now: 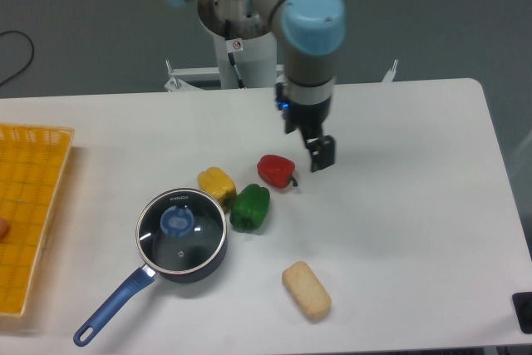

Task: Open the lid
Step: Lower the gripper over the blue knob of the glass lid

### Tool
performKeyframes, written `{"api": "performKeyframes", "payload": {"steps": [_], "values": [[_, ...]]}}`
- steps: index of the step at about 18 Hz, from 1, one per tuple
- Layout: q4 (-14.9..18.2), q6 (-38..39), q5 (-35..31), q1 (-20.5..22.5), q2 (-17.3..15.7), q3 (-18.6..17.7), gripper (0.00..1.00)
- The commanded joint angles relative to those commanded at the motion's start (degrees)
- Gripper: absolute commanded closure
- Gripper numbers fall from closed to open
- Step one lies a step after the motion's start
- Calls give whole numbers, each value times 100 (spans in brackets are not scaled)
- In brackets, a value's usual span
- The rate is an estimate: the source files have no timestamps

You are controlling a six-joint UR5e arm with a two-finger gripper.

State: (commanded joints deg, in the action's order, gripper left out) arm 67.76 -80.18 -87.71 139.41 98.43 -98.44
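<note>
Hovering right of centre, my hand [319,152] hangs beside the red pepper [276,170] — open. At lower left the lid [180,230] sits on the dark blue saucepan [170,259], yellow pepper [217,182] and green pepper [250,207] alongside — all on the white desk [416,205].

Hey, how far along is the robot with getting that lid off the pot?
Nothing looks done: the lid sits flat on the saucepan. The hand is empty, hanging near the red pepper, well away from the blue knob. Reaching, gripping and lifting all remain.
</note>
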Motion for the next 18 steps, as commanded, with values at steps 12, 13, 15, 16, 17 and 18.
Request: {"api": "performKeyframes", "payload": {"steps": [12,13,15,16,17,18], "values": [[-131,1750,-35,-914,607,554,0],[-175,1812,-35,-967,633,545,0],[-220,1996,-70,-1073,694,536,0],[-228,2101,-166,-1134,764,545,0],[-263,2207,-263,-1231,800,545,0],[-333,2269,-359,-1327,870,545,0]]}}
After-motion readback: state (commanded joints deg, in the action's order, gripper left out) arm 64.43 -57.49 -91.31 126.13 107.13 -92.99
